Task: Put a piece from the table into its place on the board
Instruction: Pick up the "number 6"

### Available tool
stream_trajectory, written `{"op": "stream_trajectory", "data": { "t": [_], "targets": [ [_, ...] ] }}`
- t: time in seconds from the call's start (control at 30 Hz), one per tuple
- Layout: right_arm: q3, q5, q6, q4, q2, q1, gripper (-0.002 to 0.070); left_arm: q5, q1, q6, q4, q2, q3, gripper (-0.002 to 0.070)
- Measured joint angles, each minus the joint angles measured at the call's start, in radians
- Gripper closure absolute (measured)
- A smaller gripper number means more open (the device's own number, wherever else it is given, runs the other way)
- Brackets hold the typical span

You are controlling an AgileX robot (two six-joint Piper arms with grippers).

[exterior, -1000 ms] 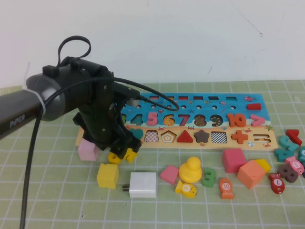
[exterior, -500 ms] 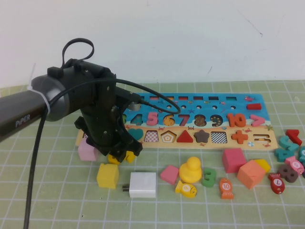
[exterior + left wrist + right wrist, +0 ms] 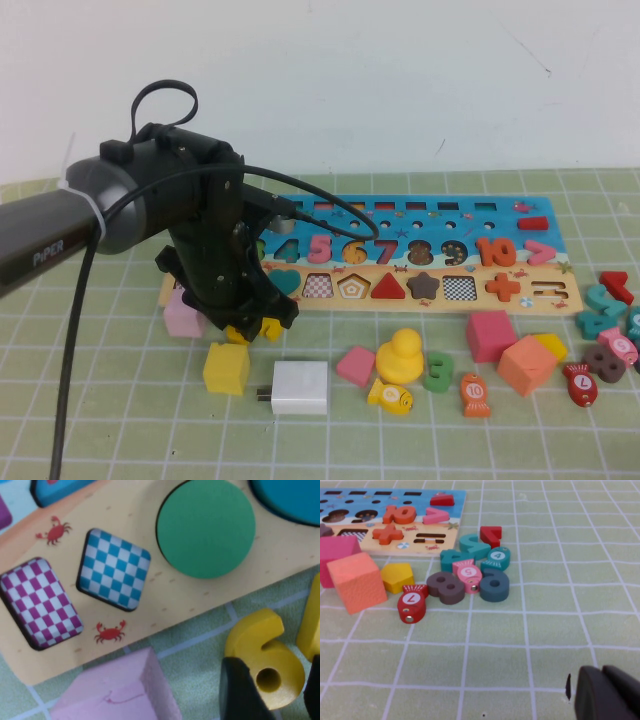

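Observation:
The yellow numeral 6 (image 3: 270, 650) lies on the green mat just in front of the board's tan strip (image 3: 165, 595). My left gripper (image 3: 277, 695) stands over it with one black finger on each side, open around it. In the high view the left gripper (image 3: 252, 328) is low at the board's (image 3: 575, 298) front left edge, and only a bit of the 6 (image 3: 240, 335) shows under it. A second yellow piece (image 3: 311, 625) lies right beside the 6. My right gripper (image 3: 607, 695) is shut and empty over bare mat; it is out of the high view.
A pink block (image 3: 185, 318) sits next to the left gripper, with a yellow cube (image 3: 226, 368) and a white block (image 3: 300, 387) in front of it. A yellow duck (image 3: 400, 355), a green 3 (image 3: 437, 372), cubes and loose numerals (image 3: 470, 575) lie to the right.
The left gripper came down a little onto the yellow 6 over the first half second, then stayed still. The pieces on the table did not move.

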State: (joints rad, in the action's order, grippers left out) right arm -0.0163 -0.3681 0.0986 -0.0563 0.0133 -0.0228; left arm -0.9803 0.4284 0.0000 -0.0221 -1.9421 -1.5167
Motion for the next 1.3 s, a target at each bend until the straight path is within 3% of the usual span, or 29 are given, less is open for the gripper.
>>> {"op": "stream_trajectory", "data": {
  "t": [0.1, 0.37, 0.87, 1.0, 1.17, 1.3],
  "targets": [
    [0.000, 0.000, 0.000, 0.000, 0.000, 0.000, 0.0679, 0.000, 0.000, -0.018, 0.000, 0.000, 0.000, 0.0396],
    [0.000, 0.000, 0.000, 0.000, 0.000, 0.000, 0.0679, -0.002, 0.000, -0.032, -0.009, 0.000, 0.000, 0.0274],
    [0.000, 0.000, 0.000, 0.000, 0.000, 0.000, 0.0679, -0.013, 0.000, -0.026, 0.043, -0.019, 0.000, 0.0260],
    [0.000, 0.000, 0.000, 0.000, 0.000, 0.000, 0.0679, -0.013, 0.000, -0.026, 0.038, -0.020, 0.000, 0.0291],
    [0.000, 0.000, 0.000, 0.000, 0.000, 0.000, 0.0679, -0.011, 0.000, -0.026, 0.033, -0.020, 0.000, 0.0410],
    [0.000, 0.000, 0.000, 0.000, 0.000, 0.000, 0.0679, -0.020, 0.000, -0.033, 0.022, -0.027, -0.017, 0.0413]
  ]
}}
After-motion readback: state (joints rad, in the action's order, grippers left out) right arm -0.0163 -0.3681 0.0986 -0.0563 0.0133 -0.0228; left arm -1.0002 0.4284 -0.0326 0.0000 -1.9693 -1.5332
